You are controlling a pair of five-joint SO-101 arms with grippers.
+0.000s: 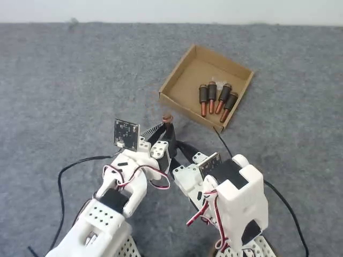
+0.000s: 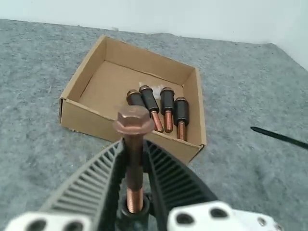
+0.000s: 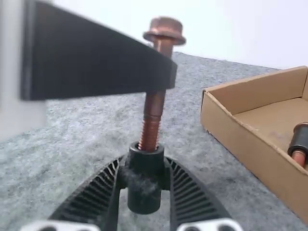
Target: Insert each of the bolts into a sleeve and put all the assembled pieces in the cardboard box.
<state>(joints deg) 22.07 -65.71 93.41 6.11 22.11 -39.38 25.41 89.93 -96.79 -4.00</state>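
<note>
In the left wrist view my left gripper is shut on the shank of a copper bolt, held upright with its head on top. The bolt's threaded tip sits in the mouth of a black sleeve, and my right gripper is shut on that sleeve. From above, both grippers meet in front of the cardboard box, with the bolt standing between them. My left gripper comes in from the left and my right gripper from the right. Several assembled pieces lie in the box.
Grey carpet covers the table. The cardboard box stands just beyond the held bolt, with its near wall toward the grippers. A black cable trails across the carpet on the right, and another cable loops at the left.
</note>
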